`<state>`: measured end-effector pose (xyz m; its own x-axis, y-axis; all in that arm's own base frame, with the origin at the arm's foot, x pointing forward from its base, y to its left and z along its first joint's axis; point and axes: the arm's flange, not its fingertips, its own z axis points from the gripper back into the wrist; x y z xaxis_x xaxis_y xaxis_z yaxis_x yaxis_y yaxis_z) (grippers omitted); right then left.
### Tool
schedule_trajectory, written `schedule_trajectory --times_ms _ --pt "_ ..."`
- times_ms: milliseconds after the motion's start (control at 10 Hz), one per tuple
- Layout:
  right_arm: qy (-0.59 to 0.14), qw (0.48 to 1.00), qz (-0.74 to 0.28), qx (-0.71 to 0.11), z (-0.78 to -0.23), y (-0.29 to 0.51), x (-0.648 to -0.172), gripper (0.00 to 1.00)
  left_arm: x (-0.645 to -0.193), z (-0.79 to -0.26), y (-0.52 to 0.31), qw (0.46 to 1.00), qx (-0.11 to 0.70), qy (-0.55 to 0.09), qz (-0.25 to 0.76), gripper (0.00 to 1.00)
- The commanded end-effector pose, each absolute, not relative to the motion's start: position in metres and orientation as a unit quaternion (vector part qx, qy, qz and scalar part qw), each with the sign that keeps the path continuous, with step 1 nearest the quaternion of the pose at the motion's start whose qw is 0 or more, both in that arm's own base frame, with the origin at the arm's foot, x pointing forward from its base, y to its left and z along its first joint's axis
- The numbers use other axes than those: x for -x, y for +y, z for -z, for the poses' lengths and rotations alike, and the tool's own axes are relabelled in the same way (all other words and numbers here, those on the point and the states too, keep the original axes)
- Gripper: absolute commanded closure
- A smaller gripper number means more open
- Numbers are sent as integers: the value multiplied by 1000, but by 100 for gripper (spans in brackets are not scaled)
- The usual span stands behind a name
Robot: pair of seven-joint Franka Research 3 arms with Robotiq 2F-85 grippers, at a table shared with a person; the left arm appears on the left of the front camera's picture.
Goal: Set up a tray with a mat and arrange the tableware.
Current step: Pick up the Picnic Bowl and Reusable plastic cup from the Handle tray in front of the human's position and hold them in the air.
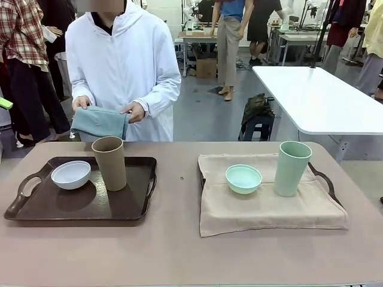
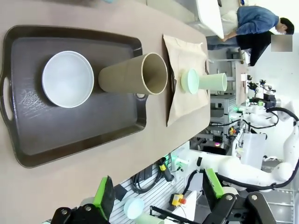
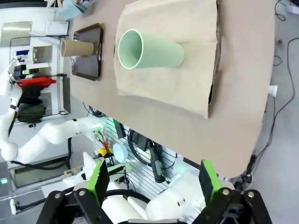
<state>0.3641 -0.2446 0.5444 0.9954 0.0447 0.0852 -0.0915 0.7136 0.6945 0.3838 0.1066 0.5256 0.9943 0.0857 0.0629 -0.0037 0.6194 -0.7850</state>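
Tableware stands in two groups on the long beige table (image 1: 179, 251).

Group 1, robot's left side: small white bowl (image 1: 70, 174) and tall tan-brown cup (image 1: 110, 162), both upright, directly on the bare surface of a dark brown plastic tray with loop handles (image 1: 36, 210). The bowl sits in the tray's left half. The cup is just beside it toward the middle, and the left wrist view shows a narrow gap between them.

Group 2, robot's right side: small mint-green bowl (image 1: 243, 179) and tall mint-green cup (image 1: 292, 168), both upright and apart from each other, bowl nearer the table's middle. They rest on a beige cloth mat (image 1: 269, 209) spread over a second dark tray (image 1: 326, 179), of which one handle and a strip of rim show. The mat's near edge overhangs that tray and lies on the table.

Far side: a person in a white coat (image 1: 125, 66) stands behind the first tray holding a folded grey-green cloth (image 1: 99, 122) at waist height with both hands. One hand (image 1: 136, 112) grips its edge, and the other hand (image 1: 81, 103) is at its opposite corner.

Left gripper (image 2: 158, 191): jaws wide apart, nothing between the green pads, well clear of the first tray and hanging off the table's near edge.

Right gripper (image 3: 153, 182): jaws likewise wide apart and empty, well apart from the mat and the mint-green cup, beyond the table's near edge.
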Motion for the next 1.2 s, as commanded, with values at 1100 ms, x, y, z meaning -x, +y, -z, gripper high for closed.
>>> schedule_trajectory --times_ms 1100 --pt "62 814 -51 -575 -494 -251 -337 0 -379 -516 199 807 584 -61 -63 0"
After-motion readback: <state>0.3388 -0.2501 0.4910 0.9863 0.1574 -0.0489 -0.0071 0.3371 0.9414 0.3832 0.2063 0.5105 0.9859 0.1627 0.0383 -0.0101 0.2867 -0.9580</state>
